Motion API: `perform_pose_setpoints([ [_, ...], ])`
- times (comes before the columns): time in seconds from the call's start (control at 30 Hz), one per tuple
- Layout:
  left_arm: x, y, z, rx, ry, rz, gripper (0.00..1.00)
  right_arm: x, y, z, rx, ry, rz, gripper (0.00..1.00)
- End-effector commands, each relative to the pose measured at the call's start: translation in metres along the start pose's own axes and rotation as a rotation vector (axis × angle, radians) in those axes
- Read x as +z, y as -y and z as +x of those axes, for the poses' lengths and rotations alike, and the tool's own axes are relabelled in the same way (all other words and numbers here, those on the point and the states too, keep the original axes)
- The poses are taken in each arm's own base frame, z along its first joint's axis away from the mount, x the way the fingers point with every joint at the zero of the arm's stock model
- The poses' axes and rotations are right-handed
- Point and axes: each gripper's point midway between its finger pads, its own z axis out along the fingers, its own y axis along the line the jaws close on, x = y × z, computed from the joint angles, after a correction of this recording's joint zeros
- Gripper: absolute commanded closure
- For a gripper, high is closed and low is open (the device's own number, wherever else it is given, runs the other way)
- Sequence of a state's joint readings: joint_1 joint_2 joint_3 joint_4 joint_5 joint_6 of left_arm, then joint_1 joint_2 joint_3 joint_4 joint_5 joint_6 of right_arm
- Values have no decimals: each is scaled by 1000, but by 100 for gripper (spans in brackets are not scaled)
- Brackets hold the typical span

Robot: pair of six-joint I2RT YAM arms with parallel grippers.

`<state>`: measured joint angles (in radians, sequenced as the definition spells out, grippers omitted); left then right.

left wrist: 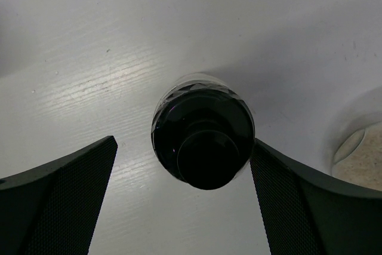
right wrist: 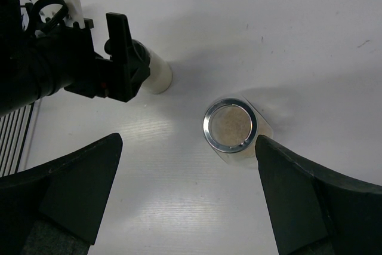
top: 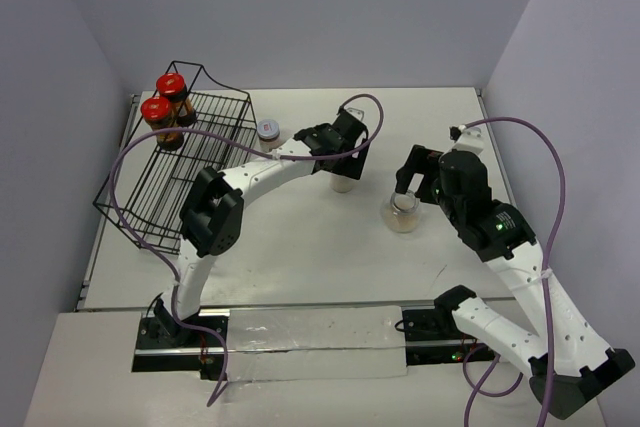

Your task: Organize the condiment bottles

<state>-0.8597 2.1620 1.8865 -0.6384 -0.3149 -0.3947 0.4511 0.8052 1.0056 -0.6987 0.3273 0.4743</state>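
- White table, pale walls on three sides.
- Far left: black wire rack, two red-lidded jars upright at its back end, dark contents.
- Silver-lidded jar on the table just right of the rack.
- Left gripper: fingers spread wide either side of black-capped jar, pale contents. Holds nothing; one finger at the cap edge, contact unclear.
- Right gripper: fingers wide apart above wide clear jar, beige fill. Grips nothing; jar sits near one finger.
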Motion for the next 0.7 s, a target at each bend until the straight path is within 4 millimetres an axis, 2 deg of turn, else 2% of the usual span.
perform_pose_setpoints([
  [0.0, -9, 11, -33, -46, 92, 24, 0, 6, -4, -1, -8, 7, -18, 0],
  [0.27, -3, 15, -33, -28, 93, 0, 15, 6, -4, 2, -10, 2, -24, 0],
  [0.47, -2, 15, -34, -11, 89, -10, 16, 7, -4, 4, -9, -3, -23, 0],
  [0.67, 1, 18, -27, -1, 74, -16, 14, 6, -5, 2, -6, 0, -29, 0],
])
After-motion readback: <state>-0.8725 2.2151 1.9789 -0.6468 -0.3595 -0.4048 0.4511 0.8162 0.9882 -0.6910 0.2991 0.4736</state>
